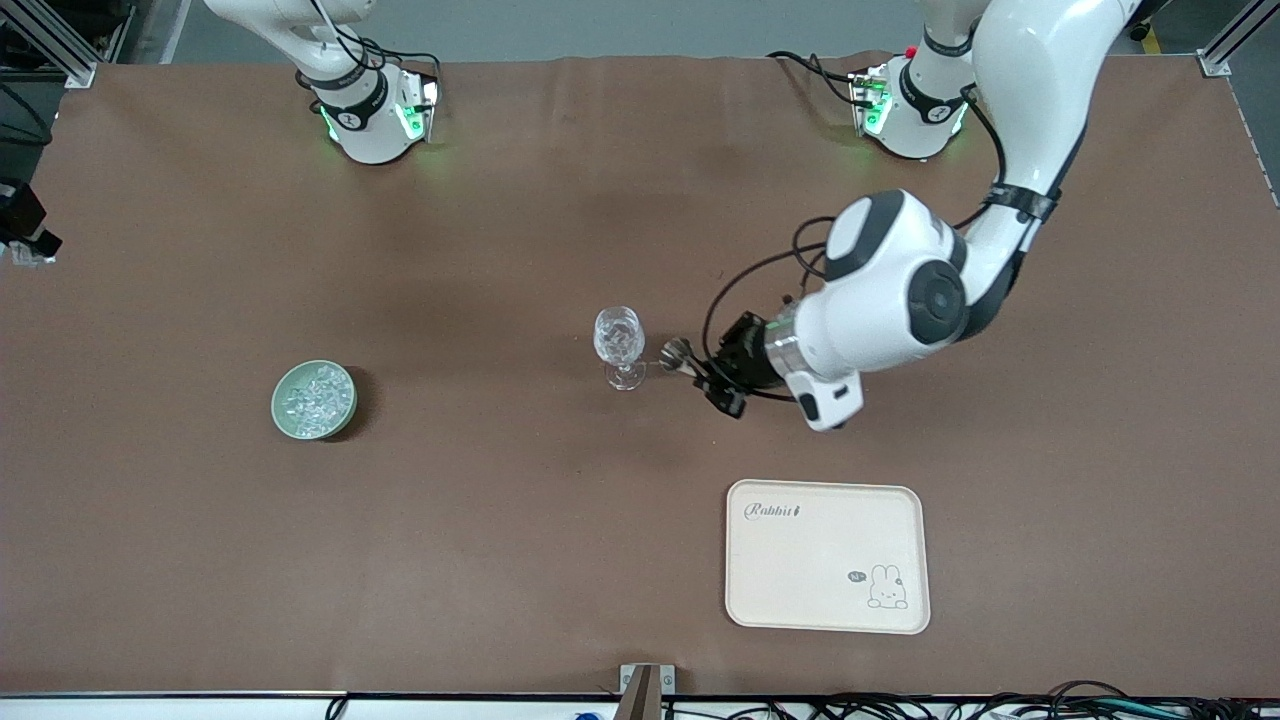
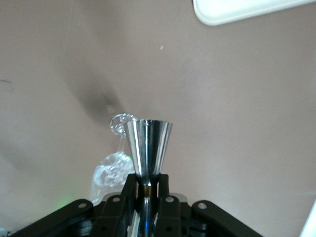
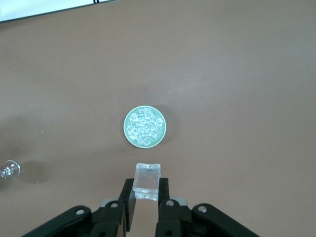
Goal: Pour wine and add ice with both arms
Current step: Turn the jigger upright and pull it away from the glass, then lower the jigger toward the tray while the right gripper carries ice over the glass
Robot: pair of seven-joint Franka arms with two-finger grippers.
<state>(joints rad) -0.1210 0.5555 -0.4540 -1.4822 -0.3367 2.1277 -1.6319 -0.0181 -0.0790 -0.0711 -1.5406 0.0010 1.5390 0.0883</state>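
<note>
Left gripper (image 2: 146,190) clamps a steel jigger (image 2: 148,148) lying horizontal, its mouth toward the upright wine glass (image 1: 619,345). Right gripper (image 3: 146,195), above the bowl (image 3: 144,127) of ice (image 3: 143,126), pinches one ice cube (image 3: 148,180).

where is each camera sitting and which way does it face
Front view: high across the table, facing both bases; left pincer holds a shiny metal jigger cup beside the clear stemmed glass.
Left wrist view: on the left wrist, facing along the pincer at the cup and glass.
Right wrist view: high on the right wrist, over the pale green round bowl; right pincer grips a clear ice cube.
All share the glass.
</note>
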